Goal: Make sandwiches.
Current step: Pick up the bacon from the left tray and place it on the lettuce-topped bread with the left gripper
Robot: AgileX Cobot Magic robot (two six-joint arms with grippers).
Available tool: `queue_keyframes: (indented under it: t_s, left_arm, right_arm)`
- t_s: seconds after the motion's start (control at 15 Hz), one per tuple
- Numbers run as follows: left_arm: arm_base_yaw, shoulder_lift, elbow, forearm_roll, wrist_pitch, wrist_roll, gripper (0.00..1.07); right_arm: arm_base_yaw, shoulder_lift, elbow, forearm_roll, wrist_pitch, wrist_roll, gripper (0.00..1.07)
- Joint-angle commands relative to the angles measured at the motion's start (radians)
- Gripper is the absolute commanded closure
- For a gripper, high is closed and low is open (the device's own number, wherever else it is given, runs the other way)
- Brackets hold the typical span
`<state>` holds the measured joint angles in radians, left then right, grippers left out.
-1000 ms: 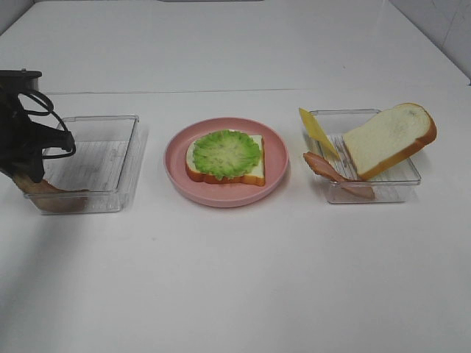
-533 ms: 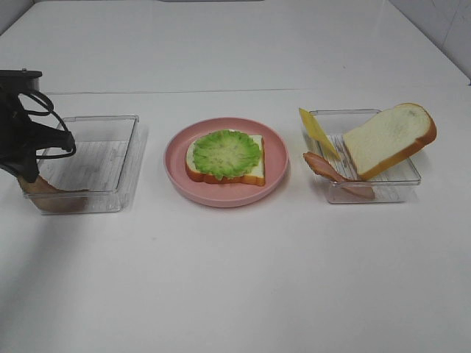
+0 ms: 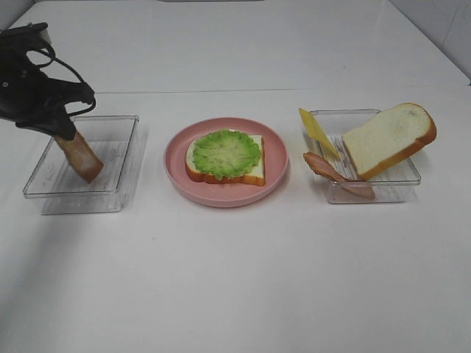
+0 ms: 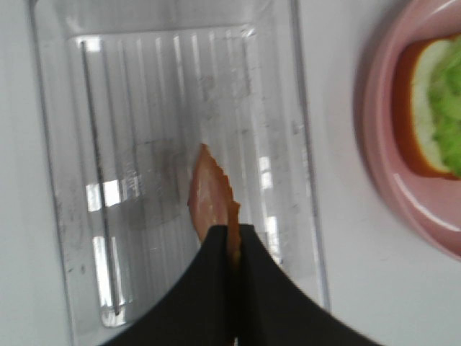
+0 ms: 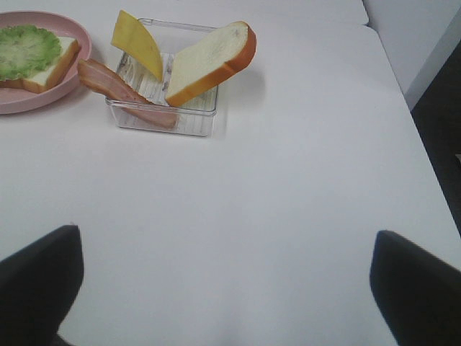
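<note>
My left gripper (image 3: 65,134) (image 4: 234,232) is shut on a reddish-brown bacon strip (image 3: 79,157) (image 4: 211,198) and holds it hanging above the left clear tray (image 3: 118,151) (image 4: 302,144). On the pink plate (image 3: 221,194) lies one bread slice (image 3: 254,173) topped with a green lettuce leaf (image 3: 227,152). The right clear tray (image 3: 408,176) (image 5: 194,115) holds a second bread slice (image 3: 390,138) (image 5: 210,63), a yellow cheese slice (image 3: 318,132) (image 5: 137,45) and another bacon strip (image 3: 333,175) (image 5: 119,90). My right gripper's fingers (image 5: 39,277) are spread wide and empty above bare table.
The white table (image 3: 243,279) runs wide in front of the plate and trays. Its right edge shows in the right wrist view (image 5: 403,101). The plate's rim also shows in the left wrist view (image 4: 382,166).
My left gripper has risen and moved right, lifting the bacon strip off the tray's front left corner; it now hangs over the tray. The right side has not changed.
</note>
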<state>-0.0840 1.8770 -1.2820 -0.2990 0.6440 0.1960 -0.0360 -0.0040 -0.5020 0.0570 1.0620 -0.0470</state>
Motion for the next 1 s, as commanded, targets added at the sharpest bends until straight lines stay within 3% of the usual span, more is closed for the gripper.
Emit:
queue_keyframes:
  t_s: [0.07, 0.2, 0.47, 0.67, 0.8, 1.0]
  left_arm:
    - [-0.005, -0.019, -0.05, -0.152, 0.015, 0.089, 1.07]
    - [-0.005, -0.018, -0.092, -0.288, 0.029, 0.157, 1.07]
    - [-0.017, -0.012, -0.136, -0.71, 0.036, 0.39, 1.07]
    - [-0.044, 0.031, -0.145, -0.939, 0.056, 0.502, 1.07]
    - [-0.08, 0.079, -0.172, -1.017, 0.094, 0.547, 1.07]
    - [-0.156, 0.169, -0.249, -1.061, 0.116, 0.546, 1.07]
  right_arm:
    - [-0.001, -0.021, 0.001, -0.004, -0.002, -0.004, 0.08]
    - [-0.001, -0.021, 0.001, -0.004, -0.002, -0.004, 0.08]
    - [-0.001, -0.021, 0.001, -0.004, -0.002, -0.004, 0.08]
    - [-0.001, -0.021, 0.001, -0.002, -0.002, -0.004, 0.08]
    - [-0.001, -0.021, 0.001, -0.003, -0.002, -0.004, 0.08]
    - [-0.001, -0.021, 0.001, -0.003, -0.002, -0.004, 0.08]
